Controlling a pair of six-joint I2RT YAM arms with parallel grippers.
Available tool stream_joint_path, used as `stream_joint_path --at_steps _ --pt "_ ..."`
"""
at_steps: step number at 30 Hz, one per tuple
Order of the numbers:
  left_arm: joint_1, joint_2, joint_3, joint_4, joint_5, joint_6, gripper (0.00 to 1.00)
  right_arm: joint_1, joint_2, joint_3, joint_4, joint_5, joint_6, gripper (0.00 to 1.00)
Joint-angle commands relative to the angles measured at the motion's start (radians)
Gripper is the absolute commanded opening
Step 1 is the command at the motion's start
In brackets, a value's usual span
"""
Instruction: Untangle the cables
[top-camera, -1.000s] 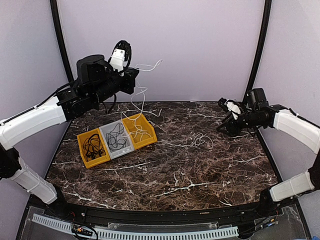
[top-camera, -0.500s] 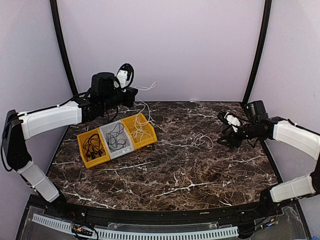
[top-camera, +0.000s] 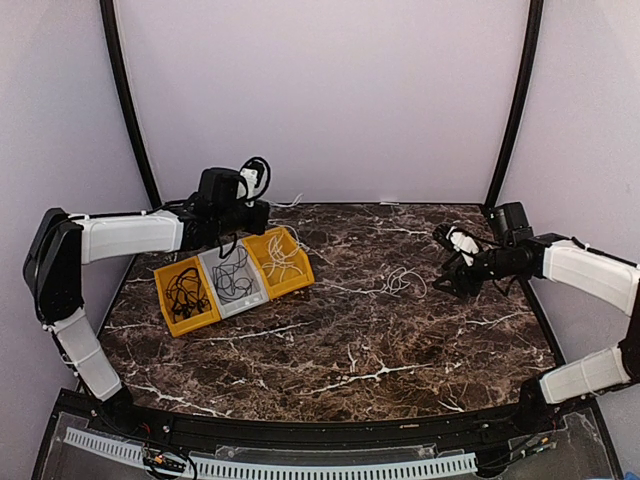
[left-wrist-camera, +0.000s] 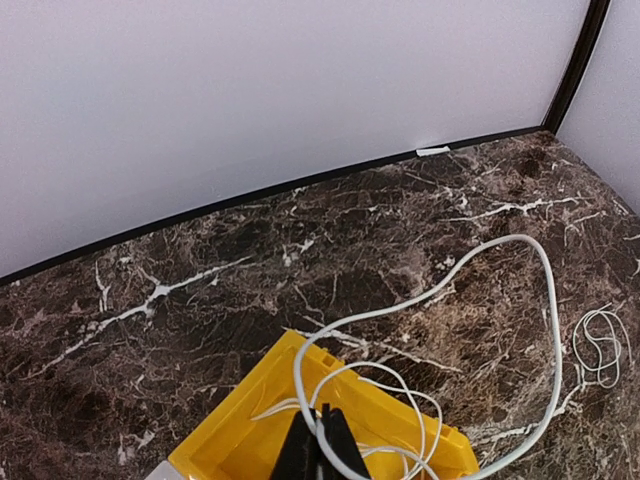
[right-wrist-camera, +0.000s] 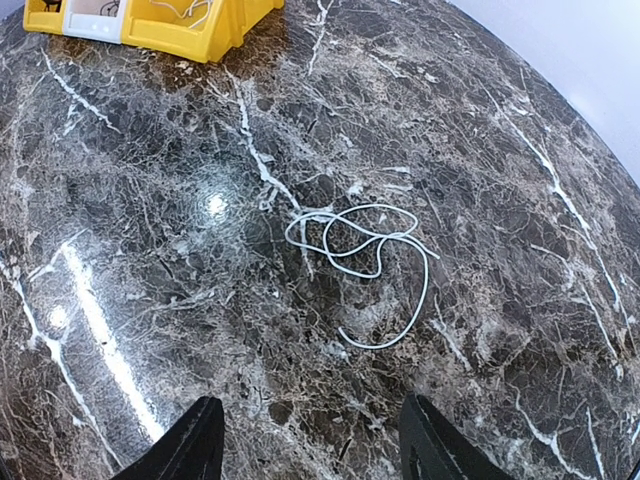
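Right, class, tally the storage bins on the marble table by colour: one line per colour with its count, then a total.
yellow bins: 2
grey bin: 1
Total: 3

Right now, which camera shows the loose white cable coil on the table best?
The right wrist view: the white cable coil lies centred, each loop distinct. The top view shows it small and faint; the left wrist view catches it only at its right edge.
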Motion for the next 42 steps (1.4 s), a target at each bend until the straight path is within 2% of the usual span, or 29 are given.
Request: stream_joint_path --at_steps 1,8,16,24,29,33,38,42 --pt "0.007 0.048 -0.007 -0.048 -0.007 -0.022 0.00 0.002 0.014 -0.006 0.026 -0.020 -0.014 0.62" --pt "0.009 0.151 0.042 -0.113 0.021 -0.054 0.00 0.002 0.037 0.000 0.015 -0.022 -0.022 0.62" --pt "0.009 0.242 0.082 -0.144 0.124 -0.090 0.00 0.001 0.043 -0.001 0.010 -0.021 -0.028 0.62" --pt "0.009 0.258 0.132 -0.269 0.193 -0.115 0.01 0.002 0.050 -0.001 0.006 -0.023 -0.030 0.62" --pt "0.009 0.196 0.137 -0.337 0.156 -0.108 0.22 0.001 0.052 0.000 0.004 -0.023 -0.030 0.62" --pt "0.010 0.103 0.129 -0.389 0.154 -0.076 0.35 0.001 0.054 0.002 0.004 -0.023 -0.031 0.62" --pt "0.009 0.034 0.144 -0.504 0.113 -0.051 0.41 0.001 0.056 0.003 0.001 -0.027 -0.033 0.62" --pt "0.009 -0.018 0.146 -0.519 0.108 -0.022 0.44 0.002 0.061 0.006 0.000 -0.027 -0.034 0.62"
